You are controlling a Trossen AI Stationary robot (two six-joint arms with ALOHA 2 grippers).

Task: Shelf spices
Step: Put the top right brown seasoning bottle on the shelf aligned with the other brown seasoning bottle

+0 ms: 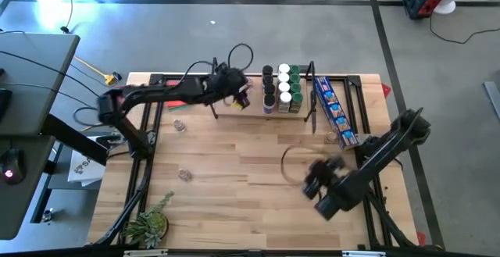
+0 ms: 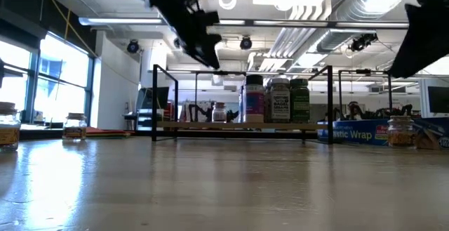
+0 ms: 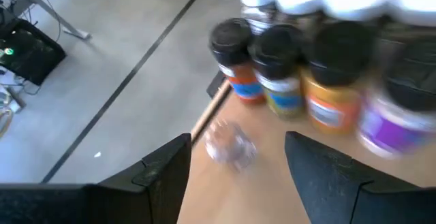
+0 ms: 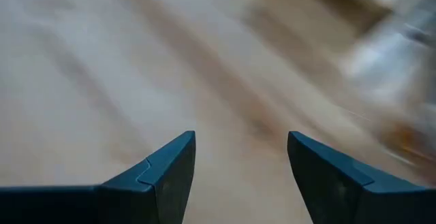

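Now left tool [image 3: 237, 157] spread wide over clear jar [image 3: 229, 143] near shelf [image 1: 254, 110] edge; right tool [image 4: 241, 157] wide, empty.

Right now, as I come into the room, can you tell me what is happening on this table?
A two-armed robot is putting spice jars onto a small wooden shelf at the far side of the table. The left pincer is over the shelf with its fingers open, above a clear-topped jar that stands on the board beside a group of jars already in place. The right pincer is open and empty above the bare tabletop. Two loose jars wait on the table's left side.
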